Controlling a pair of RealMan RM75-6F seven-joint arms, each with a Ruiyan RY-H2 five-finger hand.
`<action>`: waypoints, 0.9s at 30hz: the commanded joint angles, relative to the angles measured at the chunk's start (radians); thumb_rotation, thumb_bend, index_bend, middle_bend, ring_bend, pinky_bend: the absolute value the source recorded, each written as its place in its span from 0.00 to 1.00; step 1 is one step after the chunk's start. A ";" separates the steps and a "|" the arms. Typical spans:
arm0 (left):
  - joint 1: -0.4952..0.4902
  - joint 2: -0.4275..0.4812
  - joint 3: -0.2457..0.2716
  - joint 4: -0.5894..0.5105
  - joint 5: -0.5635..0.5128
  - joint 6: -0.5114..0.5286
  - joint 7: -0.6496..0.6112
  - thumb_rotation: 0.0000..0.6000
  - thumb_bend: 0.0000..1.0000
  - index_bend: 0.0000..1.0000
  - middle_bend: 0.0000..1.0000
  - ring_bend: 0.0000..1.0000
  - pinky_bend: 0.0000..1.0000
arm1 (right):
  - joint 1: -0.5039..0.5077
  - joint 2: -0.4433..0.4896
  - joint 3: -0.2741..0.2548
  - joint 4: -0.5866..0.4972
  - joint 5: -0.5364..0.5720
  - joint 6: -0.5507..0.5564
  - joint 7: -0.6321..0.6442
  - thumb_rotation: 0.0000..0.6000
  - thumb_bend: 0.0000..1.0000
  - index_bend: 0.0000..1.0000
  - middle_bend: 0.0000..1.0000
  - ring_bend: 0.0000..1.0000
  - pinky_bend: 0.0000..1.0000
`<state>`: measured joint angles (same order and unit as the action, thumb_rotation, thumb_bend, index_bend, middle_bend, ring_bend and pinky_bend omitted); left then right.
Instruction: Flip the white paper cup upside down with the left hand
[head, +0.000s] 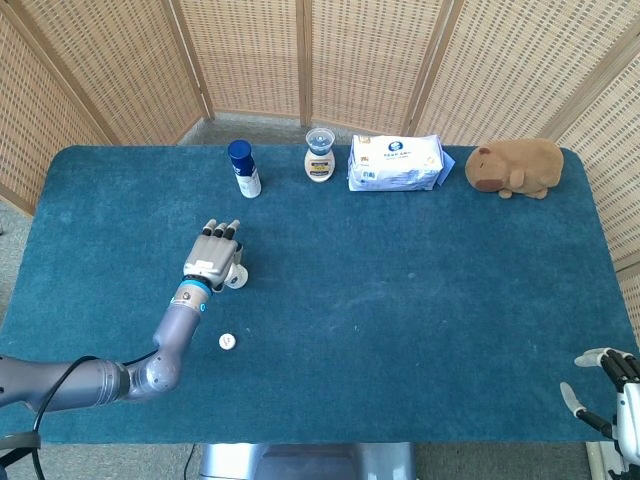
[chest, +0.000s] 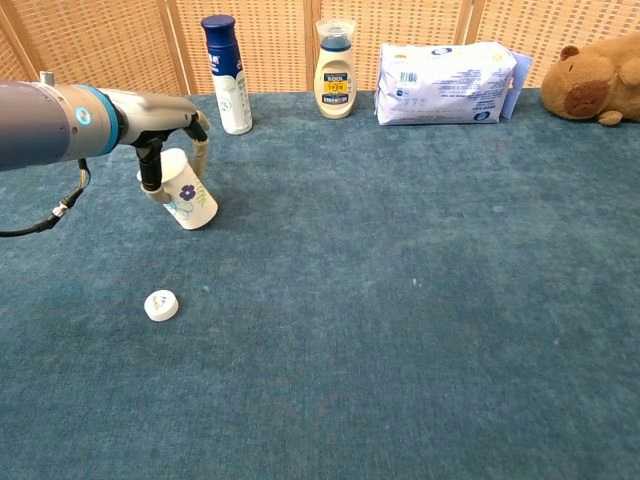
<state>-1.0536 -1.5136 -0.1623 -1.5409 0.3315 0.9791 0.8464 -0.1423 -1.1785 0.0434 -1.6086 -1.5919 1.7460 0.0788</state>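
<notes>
The white paper cup (chest: 187, 197) with a purple flower print leans over on the blue table (chest: 420, 300), its rim tipped up and to the left and its base toward the right. My left hand (chest: 165, 135) grips it near the rim, with fingers on both sides of the wall. From the head view the left hand (head: 211, 257) covers most of the cup (head: 236, 278), which peeks out at its right. My right hand (head: 612, 384) sits off the table's near right corner, fingers apart and holding nothing.
Along the far edge stand a blue spray can (chest: 225, 72), a cream bottle (chest: 335, 70), a wipes pack (chest: 445, 68) and a brown plush animal (chest: 600, 85). A small white cap (chest: 160, 304) lies on the cloth in front of the cup.
</notes>
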 joint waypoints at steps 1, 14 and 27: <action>0.008 0.012 0.000 -0.008 0.009 0.004 -0.020 1.00 0.25 0.50 0.01 0.00 0.02 | -0.002 0.001 0.000 -0.001 -0.005 0.005 0.000 0.88 0.31 0.45 0.41 0.34 0.35; 0.124 0.179 -0.131 -0.171 0.003 -0.184 -0.421 1.00 0.25 0.50 0.01 0.00 0.02 | -0.005 -0.007 -0.002 0.010 -0.014 0.011 0.021 0.88 0.31 0.45 0.41 0.34 0.35; 0.122 0.196 -0.111 -0.124 -0.047 -0.375 -0.620 1.00 0.20 0.47 0.01 0.00 0.02 | -0.008 -0.012 -0.002 0.024 -0.012 0.013 0.035 0.88 0.31 0.45 0.41 0.34 0.35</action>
<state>-0.9269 -1.3169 -0.2826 -1.6716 0.2841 0.6119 0.2358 -0.1505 -1.1909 0.0414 -1.5851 -1.6044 1.7586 0.1138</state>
